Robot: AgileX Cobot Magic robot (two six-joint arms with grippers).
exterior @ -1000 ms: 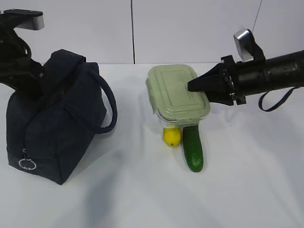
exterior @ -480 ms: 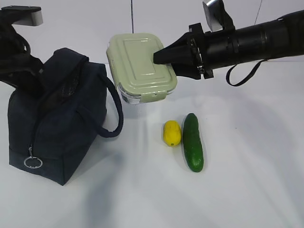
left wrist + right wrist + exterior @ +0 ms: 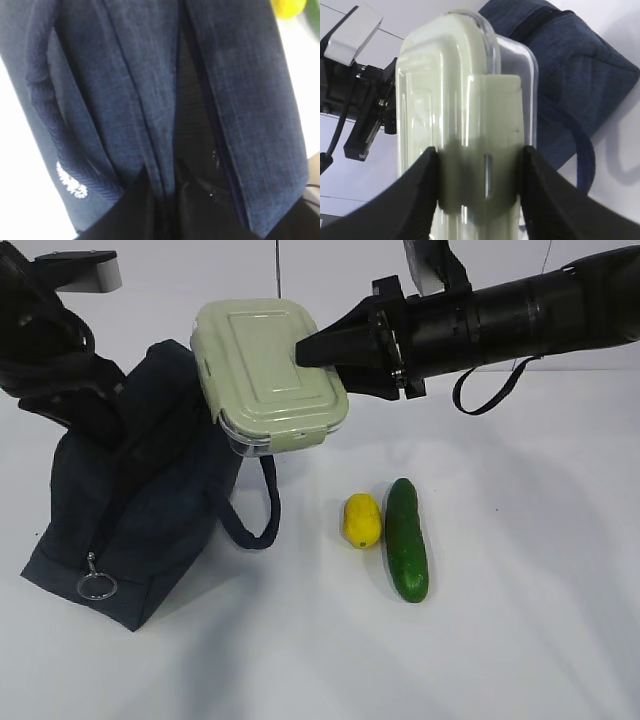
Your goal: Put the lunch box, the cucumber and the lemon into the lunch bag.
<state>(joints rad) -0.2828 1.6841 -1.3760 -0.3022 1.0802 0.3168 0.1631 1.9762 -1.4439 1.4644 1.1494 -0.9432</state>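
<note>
Carrying the lunch box [image 3: 268, 375], the right gripper [image 3: 312, 348] clamps one end of it, tilted in the air beside the top of the lunch bag [image 3: 140, 510]. Nothing looks packed yet. The left gripper [image 3: 162, 200], clenched on the bag's fabric by the zipper, holds the mouth apart. The lemon [image 3: 362, 520] and cucumber [image 3: 406, 538] lie side by side on the counter [image 3: 520, 620], well apart from the bag. All three items remain, the box closest to going in.
</note>
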